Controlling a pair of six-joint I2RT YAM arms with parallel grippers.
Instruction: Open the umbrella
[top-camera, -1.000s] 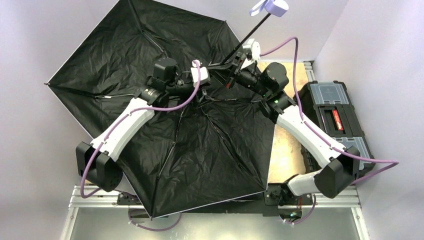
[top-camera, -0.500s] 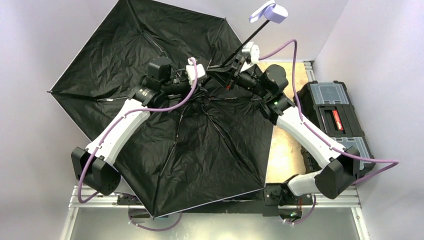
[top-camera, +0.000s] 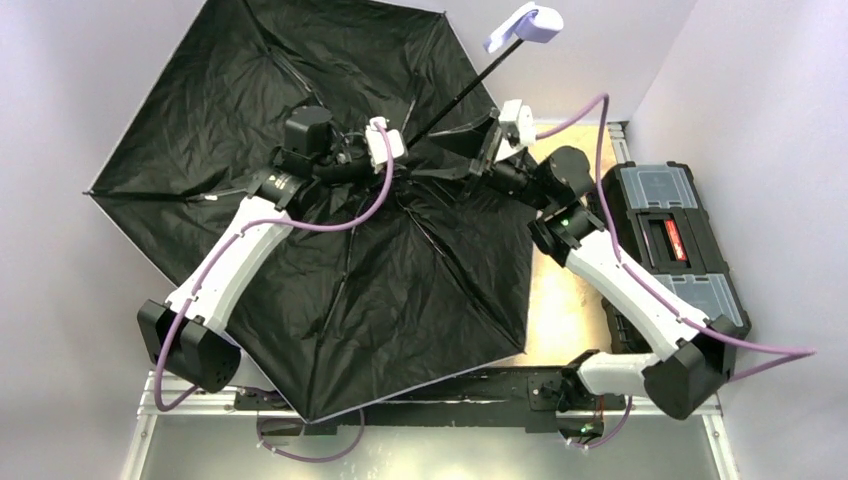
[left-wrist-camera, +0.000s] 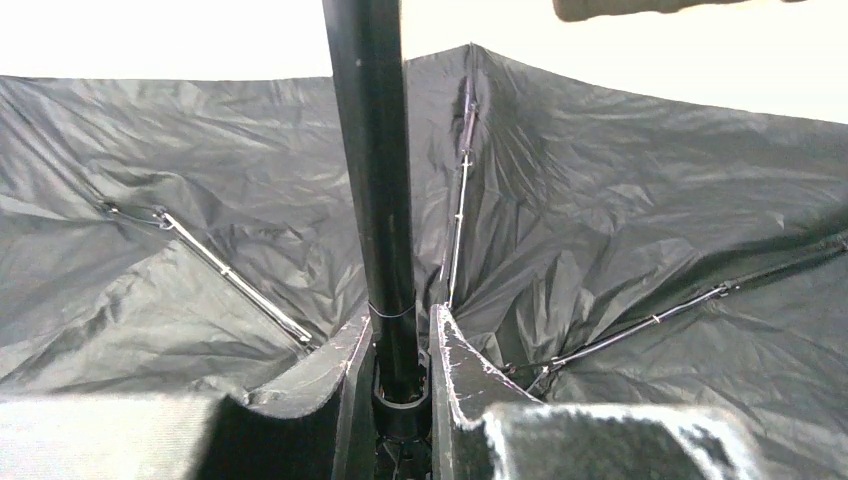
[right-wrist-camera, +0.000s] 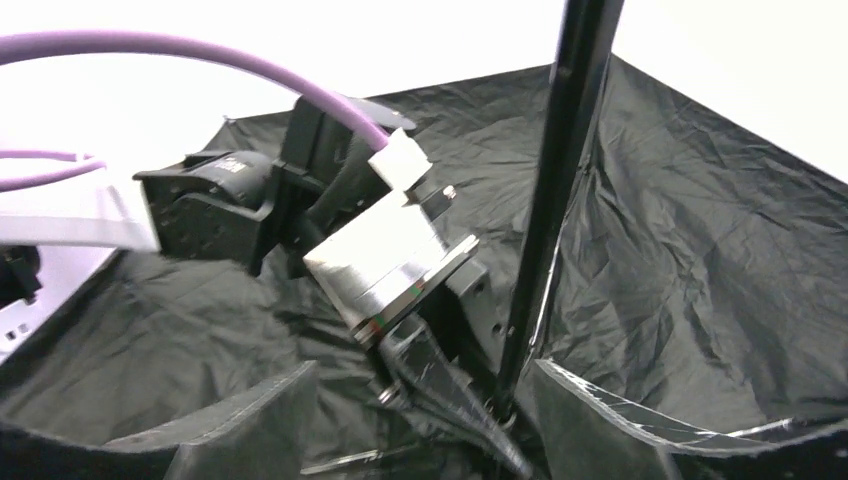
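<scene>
The umbrella (top-camera: 300, 230) is spread open with its black inner side up. It covers the left and centre of the top view, over the table (top-camera: 570, 310). Its shaft (left-wrist-camera: 375, 180) slants from the hub toward the upper right and ends in the lavender handle (top-camera: 530, 22). The left tool (left-wrist-camera: 395, 350) is clamped on the shaft just above the hub. The right tool (right-wrist-camera: 422, 385) has its jaws wide apart, with the shaft's base between them and clear of both. A black toolbox (top-camera: 665, 225) sits at the right edge.

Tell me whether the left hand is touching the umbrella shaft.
Touching. The left wrist view shows the left hand with its fingers closed against the umbrella shaft on both sides near its base, no gap.
</scene>
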